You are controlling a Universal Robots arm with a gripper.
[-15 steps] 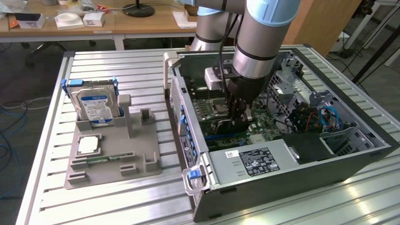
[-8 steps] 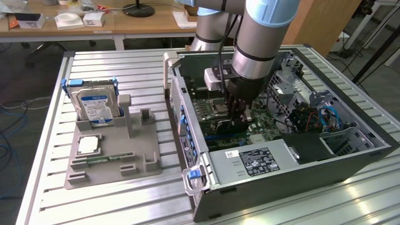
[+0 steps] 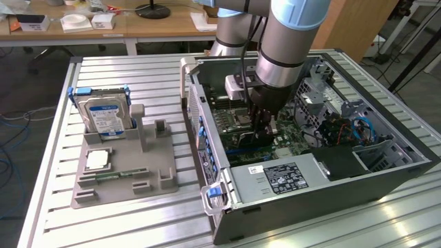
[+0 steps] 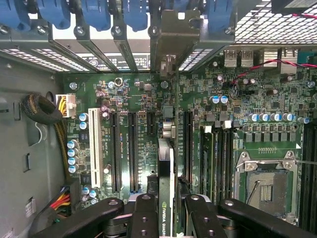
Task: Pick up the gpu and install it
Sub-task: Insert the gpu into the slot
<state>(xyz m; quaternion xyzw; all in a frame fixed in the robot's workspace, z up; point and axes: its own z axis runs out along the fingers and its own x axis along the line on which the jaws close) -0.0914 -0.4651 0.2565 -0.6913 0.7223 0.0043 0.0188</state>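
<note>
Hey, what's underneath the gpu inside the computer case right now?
Under the gpu, gripped edge-on by the claw, lies the green motherboard, with black expansion slots either side. The strip of board directly beneath the card is covered by it.

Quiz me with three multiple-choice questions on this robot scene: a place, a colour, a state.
1. Where is the thin dark graphics card with the silver end bracket? A: grey holder. B: inside the open black computer case, over the green motherboard. C: wooden desk.
2. What colour are the plastic rails on the boxy silver hard drive? A: red. B: yellow. C: blue.
3. What is the black gripper doing? A: gripping the card edge-on. B: hanging open, empty. C: holding the hard drive.
Answers: B, it stands over the board's slots; C, blue rails flank the drive; A, fingers press both card faces.
</note>
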